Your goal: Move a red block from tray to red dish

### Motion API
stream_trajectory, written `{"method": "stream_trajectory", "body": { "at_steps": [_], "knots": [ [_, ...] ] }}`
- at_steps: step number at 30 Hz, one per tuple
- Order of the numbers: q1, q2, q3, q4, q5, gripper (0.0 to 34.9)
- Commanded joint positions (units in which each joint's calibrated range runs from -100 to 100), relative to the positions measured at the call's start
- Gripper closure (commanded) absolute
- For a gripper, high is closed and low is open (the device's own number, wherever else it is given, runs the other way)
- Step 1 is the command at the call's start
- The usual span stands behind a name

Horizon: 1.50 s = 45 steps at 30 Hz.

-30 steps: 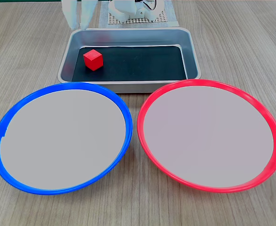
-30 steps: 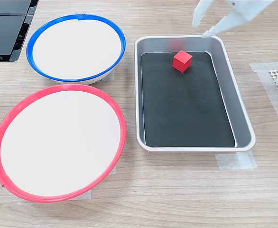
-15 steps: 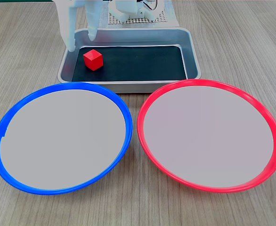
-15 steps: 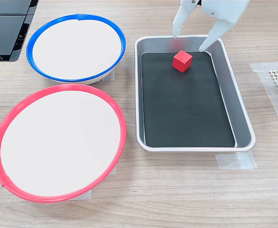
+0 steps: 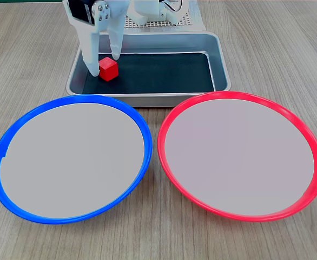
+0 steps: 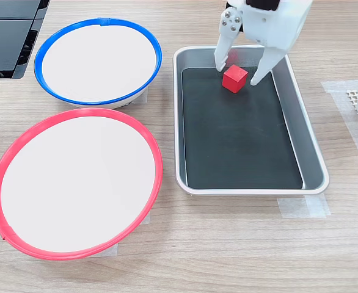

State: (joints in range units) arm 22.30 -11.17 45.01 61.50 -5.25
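Small bright red matte cube (image 5: 108,69) (image 6: 234,79): flat on black floor, at tray's end nearest blue-rimmed plate, turned slightly askew to walls.
Rectangular silver metal tray (image 5: 222,65) (image 6: 313,157): rounded corners, raised rim, black inner floor, flat on wooden table.
Large round shallow dish, red rim, pale grey-white centre (image 5: 238,155) (image 6: 75,182): empty, just beside tray's long side.
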Motion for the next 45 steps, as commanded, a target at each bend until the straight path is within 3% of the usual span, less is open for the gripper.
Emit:
{"method": "stream_trajectory", "body": {
  "at_steps": [1,2,4,5,10,14,17,20,22,28,33,35,37,41,45],
  "knots": [
    [0.0,1.1,0.6,-1.8,0.0,16.5],
    [0.0,1.5,0.6,-2.0,0.0,19.2],
    [-0.1,2.0,0.2,-2.0,0.0,31.4],
    [-0.1,2.0,-0.2,-1.6,0.0,34.6],
    [-4.8,0.0,-6.2,6.2,0.5,34.8],
    [-16.5,-1.4,-18.7,12.6,0.3,34.8],
    [-24.2,0.8,-28.4,12.7,-0.4,34.8],
    [-30.2,5.3,-36.7,7.4,-0.6,34.8],
    [-33.0,9.0,-38.4,0.0,0.2,34.8],
    [-36.1,17.0,-30.9,-22.4,5.3,34.7],
    [-36.7,19.9,-26.8,-31.5,8.4,34.7],
    [-36.2,20.7,-25.8,-34.2,9.8,32.7],
    [-35.4,21.4,-24.9,-37.0,11.5,27.5],
    [-33.4,21.6,-23.5,-41.6,14.9,12.7],
    [-31.9,17.2,-19.8,-45.4,15.8,13.3]
  ]
}}
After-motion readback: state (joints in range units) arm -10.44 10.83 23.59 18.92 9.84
